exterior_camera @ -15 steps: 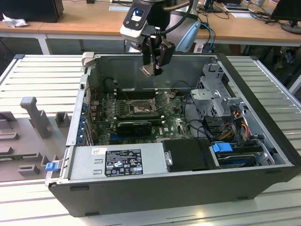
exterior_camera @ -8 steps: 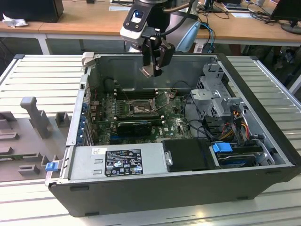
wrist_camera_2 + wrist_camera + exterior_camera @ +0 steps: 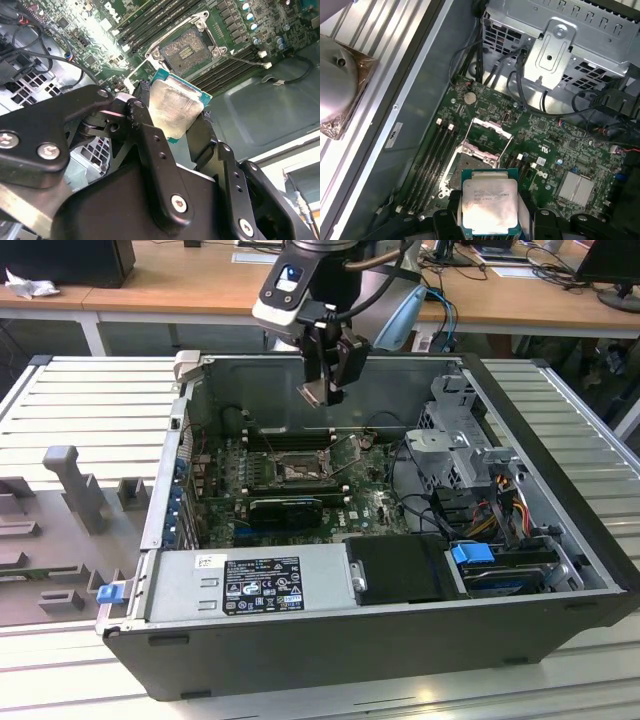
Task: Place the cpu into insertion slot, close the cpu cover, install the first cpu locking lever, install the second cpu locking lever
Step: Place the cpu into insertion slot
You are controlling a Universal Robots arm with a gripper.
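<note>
Claw [image 3: 322,390] clamped on cpu [image 3: 489,202] above the open insertion slot [image 3: 186,49]; I'd square corners, keep level, descend straight.

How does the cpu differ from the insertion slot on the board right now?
The cpu shows a dull silver metal top; the insertion slot shows a dark pin field. The cpu is gripped in the hand, up off the green board; the insertion slot sits fixed in that board, empty. Both are square.
</note>
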